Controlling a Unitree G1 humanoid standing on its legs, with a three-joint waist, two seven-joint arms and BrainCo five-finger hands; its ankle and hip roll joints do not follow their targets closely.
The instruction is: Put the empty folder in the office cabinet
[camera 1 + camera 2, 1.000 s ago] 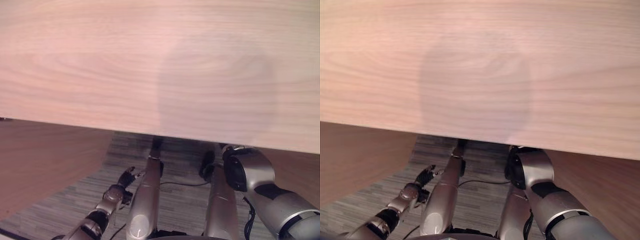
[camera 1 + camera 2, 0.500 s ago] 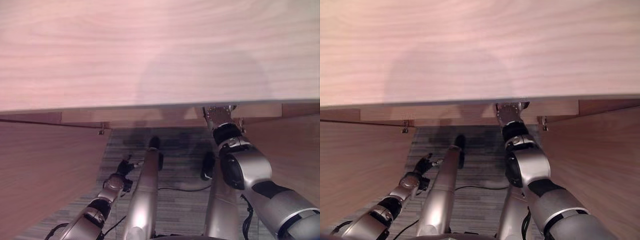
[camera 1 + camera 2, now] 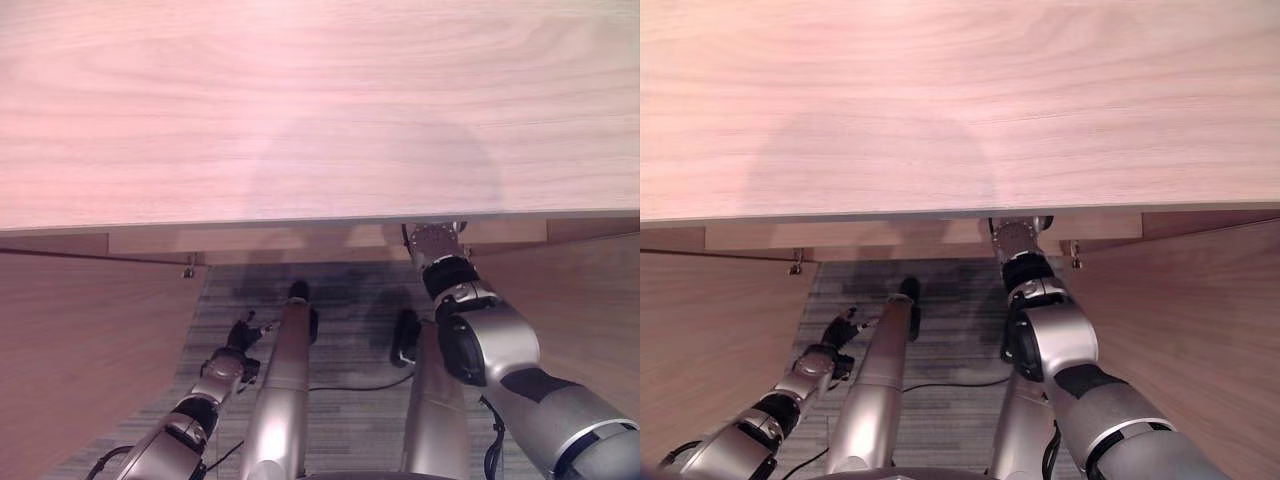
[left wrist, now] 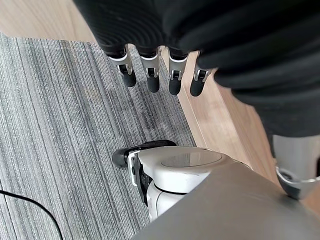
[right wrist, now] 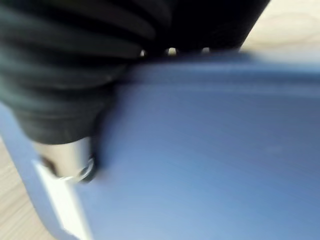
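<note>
Fingers (image 4: 150, 75) of left hand (image 3: 247, 332) hang relaxed; right hand (image 5: 70, 85) on blue folder (image 5: 210, 160), grip unreadable. I judge insertion underway; next, slide it into cabinet (image 3: 300, 110).

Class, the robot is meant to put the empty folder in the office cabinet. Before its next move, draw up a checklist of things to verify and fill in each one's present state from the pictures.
1. Folder in the right hand: ok. A blue folder lies against it in the right wrist view.
2. Firm grip on the folder: cannot tell. The fingers are hidden behind it.
3. Right hand reaching into the cabinet: ok. The forearm goes in under the wooden cabinet top.
4. Cabinet doors open: ok. The left door and right door stand swung outward.
5. Left hand out of the way: ok. It hangs low over the grey carpet, fingers straight, holding nothing.
6. Shelf space for the folder: cannot tell. The top hides the inside.
</note>
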